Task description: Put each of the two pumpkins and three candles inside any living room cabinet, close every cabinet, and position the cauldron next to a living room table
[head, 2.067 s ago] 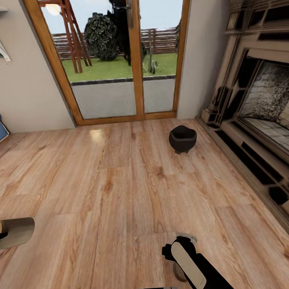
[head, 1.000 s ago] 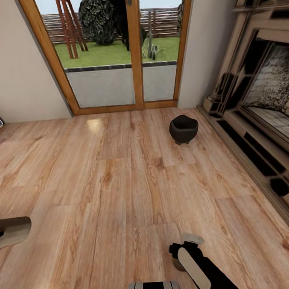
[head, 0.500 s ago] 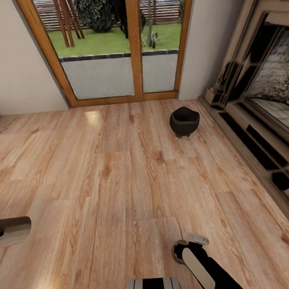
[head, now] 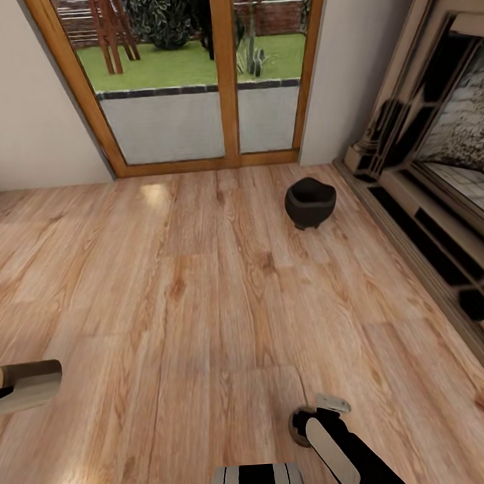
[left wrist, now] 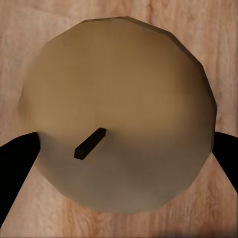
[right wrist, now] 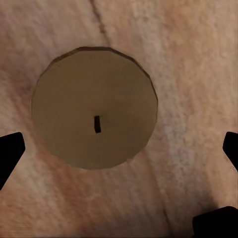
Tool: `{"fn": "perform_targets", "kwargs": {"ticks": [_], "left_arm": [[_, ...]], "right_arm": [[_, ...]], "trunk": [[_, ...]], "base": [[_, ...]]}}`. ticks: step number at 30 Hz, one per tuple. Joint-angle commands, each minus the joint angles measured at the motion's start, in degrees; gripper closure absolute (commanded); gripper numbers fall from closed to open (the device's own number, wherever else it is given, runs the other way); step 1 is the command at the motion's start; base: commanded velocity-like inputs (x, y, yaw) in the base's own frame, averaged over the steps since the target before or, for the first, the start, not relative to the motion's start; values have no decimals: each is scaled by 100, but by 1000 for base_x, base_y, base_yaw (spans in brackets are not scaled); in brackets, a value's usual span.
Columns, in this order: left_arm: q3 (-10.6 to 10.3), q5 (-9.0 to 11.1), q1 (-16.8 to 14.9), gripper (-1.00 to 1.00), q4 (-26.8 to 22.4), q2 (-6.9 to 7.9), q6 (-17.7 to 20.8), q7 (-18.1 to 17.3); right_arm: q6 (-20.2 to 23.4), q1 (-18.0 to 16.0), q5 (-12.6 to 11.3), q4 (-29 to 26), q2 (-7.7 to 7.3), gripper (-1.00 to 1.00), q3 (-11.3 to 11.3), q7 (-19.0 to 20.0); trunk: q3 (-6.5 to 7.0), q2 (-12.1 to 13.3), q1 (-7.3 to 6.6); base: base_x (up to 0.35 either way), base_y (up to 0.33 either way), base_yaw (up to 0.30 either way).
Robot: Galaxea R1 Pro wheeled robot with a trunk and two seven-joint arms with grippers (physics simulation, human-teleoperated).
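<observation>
We carry candle [left wrist: 116, 114] between left gripper [left wrist: 119, 158] fingers; right gripper [right wrist: 119, 148] is open over second candle [right wrist: 94, 114], not gripping it yet. Cauldron [head: 310, 203] on floor [head: 166, 297] near fireplace [head: 438, 173]. We keep held candle steady, grasp second with right gripper.

Wood-grain plank floor [head: 201, 273], warm brown with a soft sheen and a pale glare patch near the door. The door frame [head: 225, 78] is smooth varnished wood around clear glass. The cauldron [head: 310, 203] is matt black, faintly shiny at its rim. Candles [left wrist: 119, 114] look waxy, matt tan, with dark wicks. The fireplace [head: 437, 151] surround looks like pale carved stone, its inside rough and speckled.
</observation>
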Motion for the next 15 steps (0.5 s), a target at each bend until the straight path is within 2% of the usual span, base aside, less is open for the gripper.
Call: {"fn": "perform_targets", "kwargs": {"ticks": [1,6,11,15], "left_arm": [[6,-32,0,100,0,1,3,-19],[22,-117,0,100,0,2,5,-48],[22,-136,0,100,0,1,0,-50],[22,-139,0,100,0,2,-1,-50]], "right_arm": [[-1,0,0,1,0,-100,0,0],[-2,0,9,3,2,-100,0,0],[-2,0,10,2,1,-100,0,0],[-2,0,10,8,1,-100,0,0]], "trunk": [[0,0,0],[0,0,0],[0,0,0],[0,0,0]], "base": [[134,0,0],[37,28,0],[7,80,0],[103,44,0]]}}
